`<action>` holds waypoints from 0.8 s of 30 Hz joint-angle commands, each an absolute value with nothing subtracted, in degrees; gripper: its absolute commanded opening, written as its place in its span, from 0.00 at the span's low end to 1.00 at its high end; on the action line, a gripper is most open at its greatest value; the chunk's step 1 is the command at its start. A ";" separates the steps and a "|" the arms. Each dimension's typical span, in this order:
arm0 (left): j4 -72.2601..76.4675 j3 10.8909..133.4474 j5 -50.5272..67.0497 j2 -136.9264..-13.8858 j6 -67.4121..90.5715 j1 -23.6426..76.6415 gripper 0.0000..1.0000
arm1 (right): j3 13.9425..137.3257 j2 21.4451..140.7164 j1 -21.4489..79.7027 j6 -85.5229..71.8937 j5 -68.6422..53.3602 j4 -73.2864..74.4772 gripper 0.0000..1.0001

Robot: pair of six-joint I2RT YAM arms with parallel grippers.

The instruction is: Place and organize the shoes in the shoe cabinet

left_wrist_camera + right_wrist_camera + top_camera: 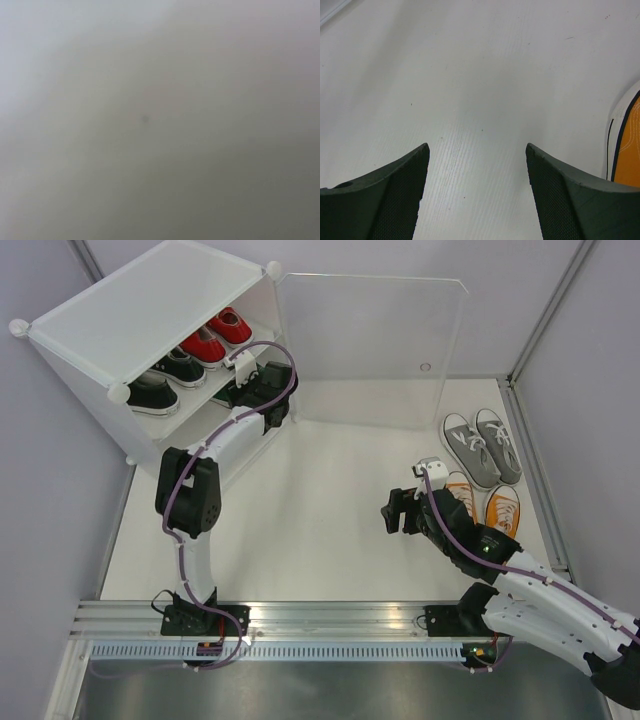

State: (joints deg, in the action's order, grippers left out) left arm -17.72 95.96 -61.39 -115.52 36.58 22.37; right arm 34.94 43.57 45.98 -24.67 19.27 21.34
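The white shoe cabinet (120,302) stands at the back left with its clear door (370,350) swung open. On its upper shelf sit a red pair (215,337) and a black pair (165,378) of shoes. My left arm (262,392) reaches into the shelf below them; its fingers are hidden inside, and the left wrist view is a grey blur. A grey pair (483,445) and an orange pair (482,504) lie on the floor at the right. My right gripper (397,512) (476,146) hovers open and empty just left of the orange shoe (627,150).
The door panel stands upright across the back of the white floor (320,520). Grey walls close in the left, back and right sides. A metal rail (330,625) with both arm bases runs along the near edge.
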 commanded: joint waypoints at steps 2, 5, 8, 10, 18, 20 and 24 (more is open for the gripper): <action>-10.11 95.63 -50.63 -113.03 38.32 22.76 0.67 | 34.80 43.94 46.23 -24.52 19.42 19.25 0.82; -10.19 95.01 -49.39 -111.98 37.97 23.38 0.86 | 34.98 44.12 46.23 -24.43 19.42 19.34 0.82; -10.28 94.22 -49.83 -111.01 37.18 24.43 0.96 | 35.07 43.95 46.23 -24.43 19.60 19.51 0.82; -10.28 93.34 -50.45 -109.96 37.09 25.22 0.98 | 35.24 43.77 46.14 -24.43 19.60 19.69 0.82; -18.62 87.98 -50.01 -103.46 43.07 29.79 1.00 | 37.44 44.12 46.14 -24.17 22.41 21.97 0.82; -21.34 85.62 -48.62 -100.13 44.56 32.60 1.00 | 38.14 44.38 46.14 -24.52 23.73 23.72 0.83; -24.34 80.17 -41.68 -93.11 44.83 37.34 1.00 | 41.65 47.01 46.14 -27.50 29.24 28.73 0.85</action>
